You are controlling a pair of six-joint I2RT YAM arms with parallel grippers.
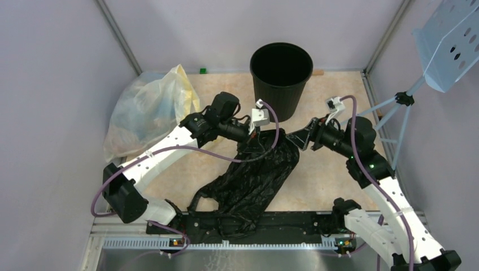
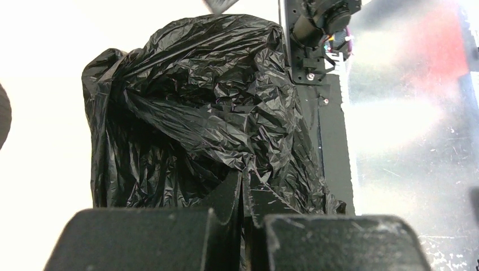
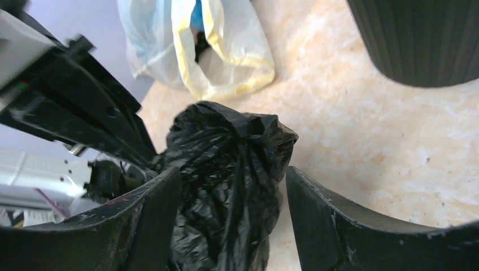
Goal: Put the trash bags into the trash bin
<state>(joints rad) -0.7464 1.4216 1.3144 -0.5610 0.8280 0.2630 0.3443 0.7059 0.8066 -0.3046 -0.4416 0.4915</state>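
A crinkly black trash bag (image 1: 255,176) is being pinched at its upper end by the left fingers (image 2: 144,240), which are being pressed fully together on a fold of the glossy plastic. From the left wrist camera the bag is being shown billowing out just beyond that grip. The rest of the bag is being draped down across the pale, marbled worktop (image 1: 327,183) toward the black base rail (image 1: 294,223) at the near edge, and one loop handle (image 1: 197,199) is being shown lying close to the left arm's base. The right fingers (image 3: 350,226) are being held wide apart on either side of the bag's bunched top. One finger is being shown against the plastic and the other just clear of it, so nothing is being gripped by them. The trash bin (image 1: 281,79), round, black and finely ribbed, is being shown upright at the far side of the worktop, just beyond both wrists. The bag is being held wholly outside it. A translucent pale-yellow bag (image 1: 144,107) with contents inside is being shown slumped at the far left of the worktop, apart from the bin. A pale-blue perforated panel (image 1: 449,45) on a tripod is being shown at the right.
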